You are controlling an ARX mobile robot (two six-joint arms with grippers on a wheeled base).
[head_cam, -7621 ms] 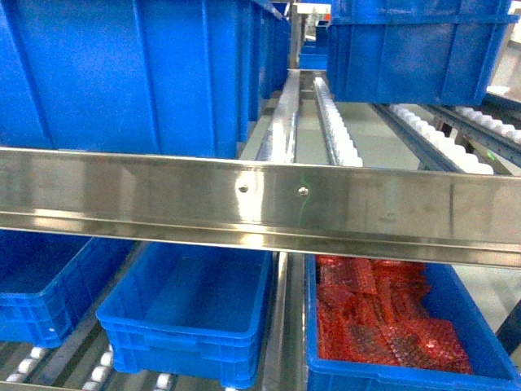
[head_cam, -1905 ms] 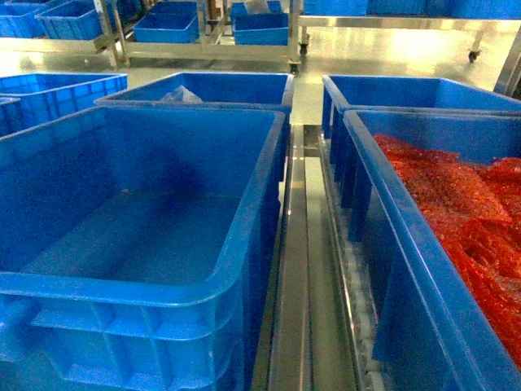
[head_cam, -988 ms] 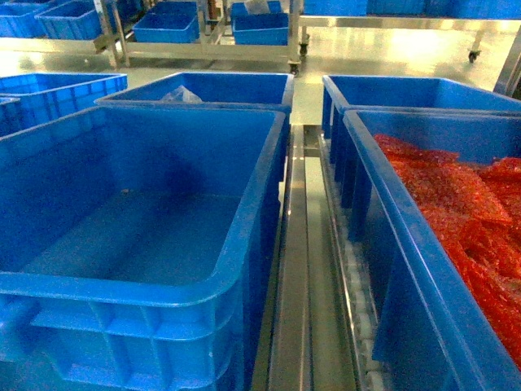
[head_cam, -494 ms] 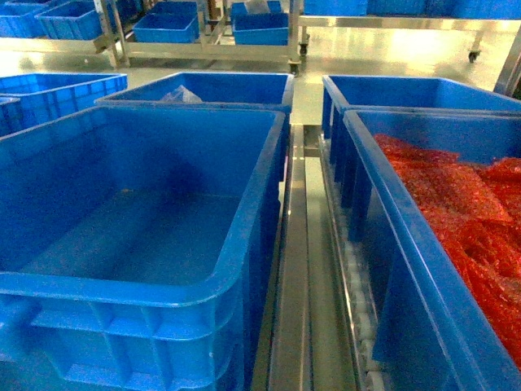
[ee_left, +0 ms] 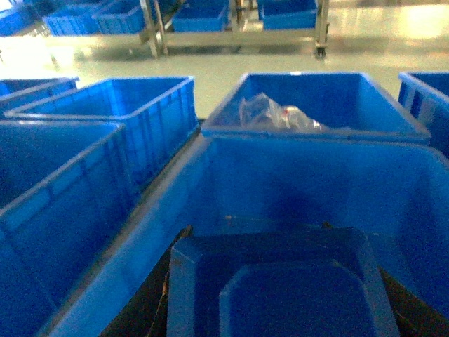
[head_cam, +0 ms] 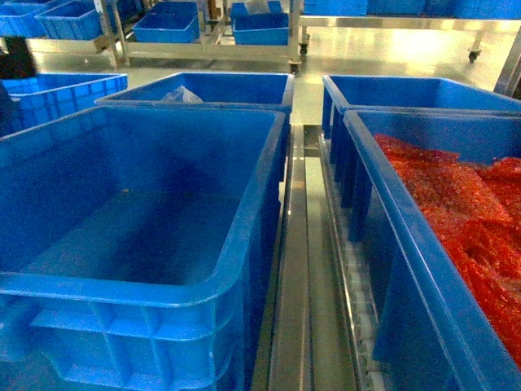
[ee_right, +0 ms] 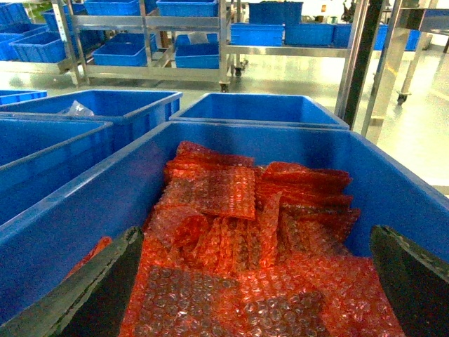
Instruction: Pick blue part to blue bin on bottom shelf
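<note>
While the head camera faced a steel front bar with a lower level beneath it several seconds ago, it now looks down into open crates, and since half a second ago a dark shape (head_cam: 10, 63) has come in at the far left beyond the blue bin (head_cam: 244, 236). The blue part (ee_left: 280, 281) sits low in the left wrist view, its broad stepped face turned to the camera and its visible width running crosswise. Its lower edge is cut off, so its long axis cannot be told. The left gripper (ee_left: 277, 317) shows only dark fingers (ee_left: 140, 319) at either side of the part, seemingly closed against it, above the blue bin's floor. Behind the blue bin a second crate holds a clear plastic bag (ee_left: 270, 112). Right of the blue bin runs a steel rail (head_cam: 293, 269), then a crate of red bubble-wrap bags (ee_right: 231, 203), over which the right gripper (ee_right: 259, 295) hangs spread wide, holding nothing.
</note>
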